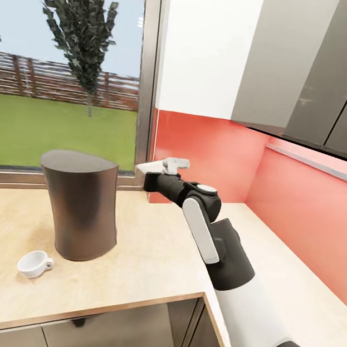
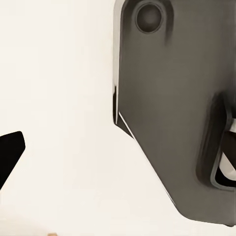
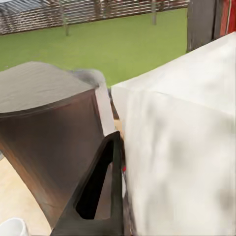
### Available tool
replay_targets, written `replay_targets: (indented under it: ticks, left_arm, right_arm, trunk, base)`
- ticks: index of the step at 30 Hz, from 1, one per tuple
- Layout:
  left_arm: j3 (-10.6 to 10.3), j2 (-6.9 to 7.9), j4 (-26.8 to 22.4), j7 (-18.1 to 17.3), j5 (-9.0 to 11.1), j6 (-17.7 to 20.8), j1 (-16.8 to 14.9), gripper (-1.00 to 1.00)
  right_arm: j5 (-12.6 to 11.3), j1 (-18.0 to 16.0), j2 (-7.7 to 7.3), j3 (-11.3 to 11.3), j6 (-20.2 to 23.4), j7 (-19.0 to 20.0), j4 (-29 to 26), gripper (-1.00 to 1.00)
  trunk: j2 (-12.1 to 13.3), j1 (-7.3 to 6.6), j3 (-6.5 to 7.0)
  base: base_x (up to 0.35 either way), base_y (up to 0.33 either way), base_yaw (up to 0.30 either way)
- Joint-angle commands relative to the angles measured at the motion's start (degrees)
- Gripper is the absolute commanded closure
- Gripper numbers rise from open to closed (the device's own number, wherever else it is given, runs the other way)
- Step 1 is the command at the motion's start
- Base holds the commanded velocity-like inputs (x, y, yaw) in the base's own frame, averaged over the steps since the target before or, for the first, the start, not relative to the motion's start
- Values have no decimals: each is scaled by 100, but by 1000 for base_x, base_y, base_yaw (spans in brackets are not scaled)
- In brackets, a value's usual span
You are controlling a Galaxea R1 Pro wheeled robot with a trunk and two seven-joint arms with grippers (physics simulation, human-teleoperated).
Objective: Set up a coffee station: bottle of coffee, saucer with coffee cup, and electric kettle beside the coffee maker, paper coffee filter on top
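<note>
Pinching a white paper coffee filter (image 1: 157, 166), the right gripper (image 1: 166, 168) hovers beside — above — the coffee maker (image 1: 80, 209).

right arm (image 1: 223, 249) of black rounded joints and white shell panels, ending in a black-wristed hand (image 1: 163, 167) with pale fingers.

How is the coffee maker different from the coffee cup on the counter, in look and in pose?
The coffee maker is dark and tall; the coffee cup is white and low. The coffee maker stands upright, and so does the coffee cup. Both rest on the same countertop, close together.
</note>
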Motion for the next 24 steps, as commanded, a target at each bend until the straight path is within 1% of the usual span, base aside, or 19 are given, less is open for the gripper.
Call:
replay_targets:
  ticks: [1, 3, 5, 7, 24]
  left_arm:
    - [31, 0, 2, 1, -17, -21, -2, -100]
    - [31, -1, 2, 12, -16, -21, -2, -100]
    - [31, -1, 2, 25, -16, -21, -2, -100]
    - [31, -1, 2, 38, -17, -21, -2, -100]
    - [31, -19, -6, 45, -16, -30, -2, -100]
  right_arm:
    - [-76, -6, 1, -93, 11, -79, -22, 100]
    - [-73, -8, 1, -200, 12, -85, -42, 100]
    - [-72, -7, 1, -236, 12, -87, -51, 100]
    - [-72, -4, 1, -262, 12, -88, -57, 100]
    - [-69, -2, -6, -273, 14, -89, -69, 100]
  trunk:
    - [-12, 5, -12]
    - [-12, 5, -12]
    - [-12, 5, -12]
    - [-12, 5, -12]
    - [-12, 5, -12]
  base:
    - [92, 0, 0]
    - [101, 0, 0]
    - [99, 0, 24]
    - [43, 0, 170]
    - [1, 0, 268]
